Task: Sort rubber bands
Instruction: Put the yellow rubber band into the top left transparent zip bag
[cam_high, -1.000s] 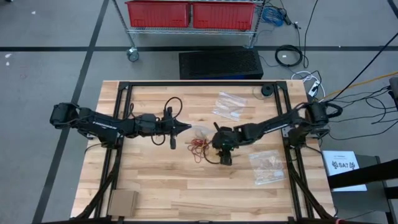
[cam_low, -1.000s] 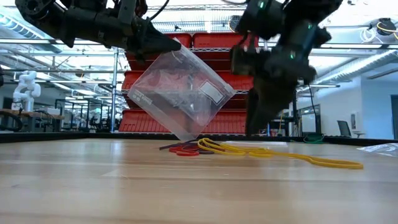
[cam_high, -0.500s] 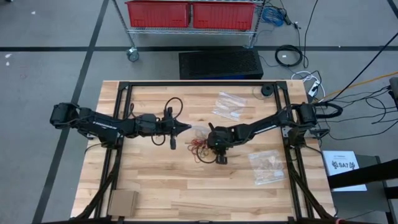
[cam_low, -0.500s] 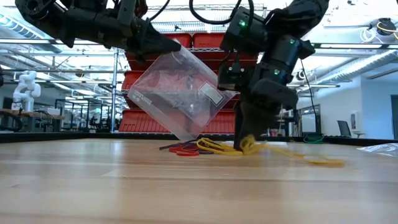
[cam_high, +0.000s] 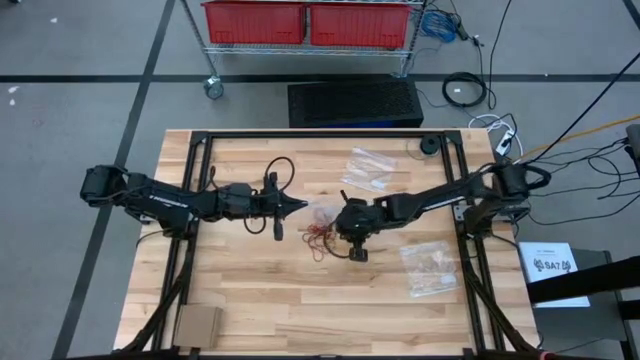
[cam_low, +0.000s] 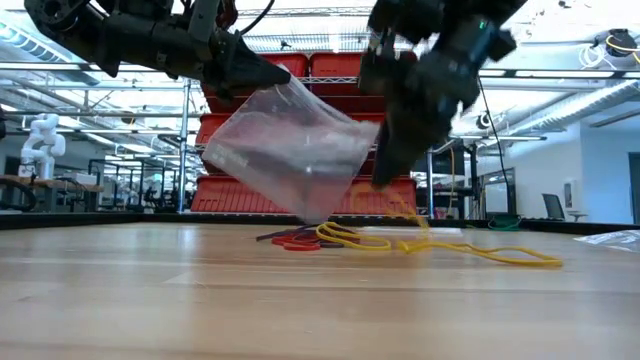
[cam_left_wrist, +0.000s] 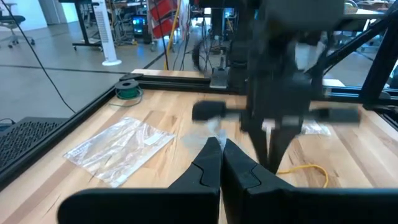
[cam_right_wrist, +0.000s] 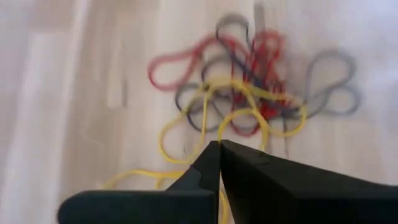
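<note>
1. The right gripper's (cam_right_wrist: 219, 146) fingers are pressed together on a yellow band (cam_right_wrist: 186, 134), judged to be lifting it from the rubber bands (cam_high: 320, 238) heaped mid-desk.
2. The left gripper's (cam_left_wrist: 221, 146) fingers pinch a clear bag (cam_low: 290, 155) by its edge, hanging tilted just left of the pile.
3. Next move, I judge: carry the yellow band clear of the tangle toward a bag.
4. Open desk (cam_high: 260, 300) lies near; two other bags (cam_high: 430, 268) sit right and far.
</note>
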